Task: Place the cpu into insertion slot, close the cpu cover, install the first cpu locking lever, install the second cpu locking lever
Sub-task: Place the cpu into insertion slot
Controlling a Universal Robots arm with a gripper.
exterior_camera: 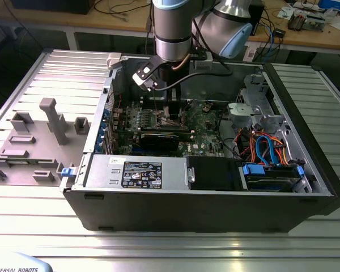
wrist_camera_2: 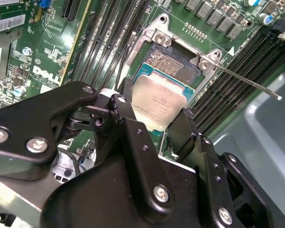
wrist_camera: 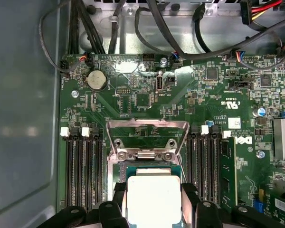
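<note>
The cpu point(wrist_camera_2: 157, 102), a flat square chip with a silvery top, sits between my gripper's point(wrist_camera_2: 152, 118) black fingers point(wrist_camera_2: 125, 116), which are shut on its two sides. It hangs just over the insertion slot point(wrist_camera_2: 173, 64), whose dark brownish contact field still shows beyond the chip's far edge. In the first wrist view the cpu point(wrist_camera: 153, 199) covers most of the insertion slot point(wrist_camera: 133, 167). The cpu cover point(wrist_camera: 147, 124) is swung open beyond the socket. A thin locking lever point(wrist_camera_2: 247, 81) sticks out free. In the exterior view my gripper point(exterior_camera: 170, 107) reaches down into the computer case.
Long black memory slots point(wrist_camera: 83, 166) flank the socket on both sides. Black cables point(wrist_camera: 161, 28) run along the board's edge by the case wall. A power supply point(exterior_camera: 136, 171) and drive bay with blue and red cables point(exterior_camera: 266, 150) fill the case's near side.
</note>
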